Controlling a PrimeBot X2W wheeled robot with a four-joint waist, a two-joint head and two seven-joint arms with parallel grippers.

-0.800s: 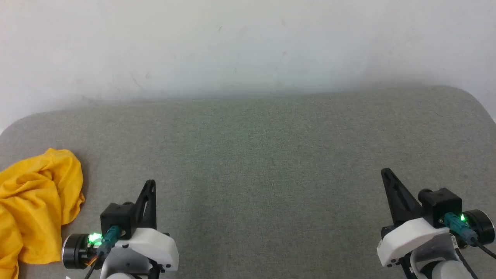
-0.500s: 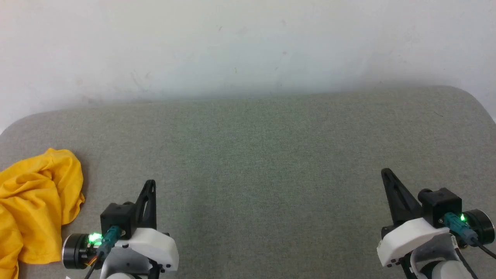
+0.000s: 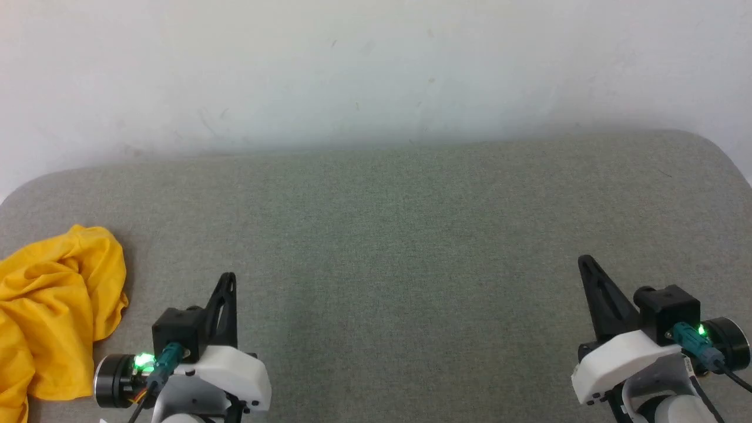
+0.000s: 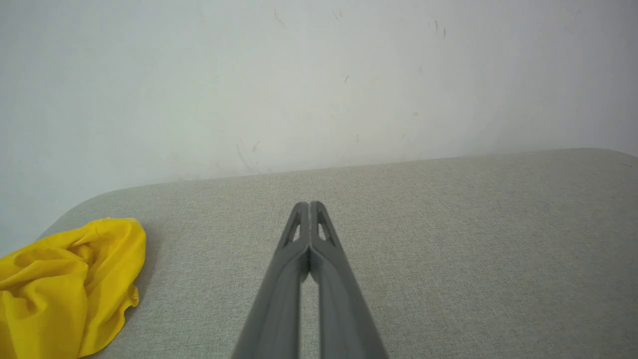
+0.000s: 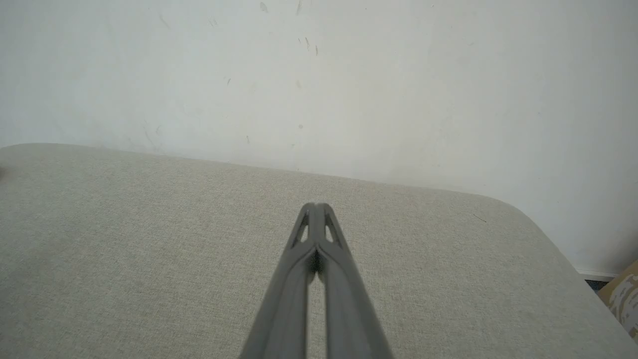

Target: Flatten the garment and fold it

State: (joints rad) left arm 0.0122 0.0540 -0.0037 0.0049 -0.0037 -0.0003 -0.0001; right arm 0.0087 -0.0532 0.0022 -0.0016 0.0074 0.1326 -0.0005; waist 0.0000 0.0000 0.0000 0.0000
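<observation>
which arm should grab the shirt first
Left. The shirt lies crumpled at the far left edge of the grey surface, close beside the left gripper; the right gripper sits at the opposite side. Both are shut, holding nothing.

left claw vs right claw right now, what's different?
Position: the left claw sits close beside the crumpled yellow garment. The right claw is across the grey padded surface, far from it.
Pose: in the head view the left claw's fingers lean rightward and the right claw's lean leftward, so they tilt toward each other.
Shared: both are shut, fingertips together, holding nothing.
</observation>
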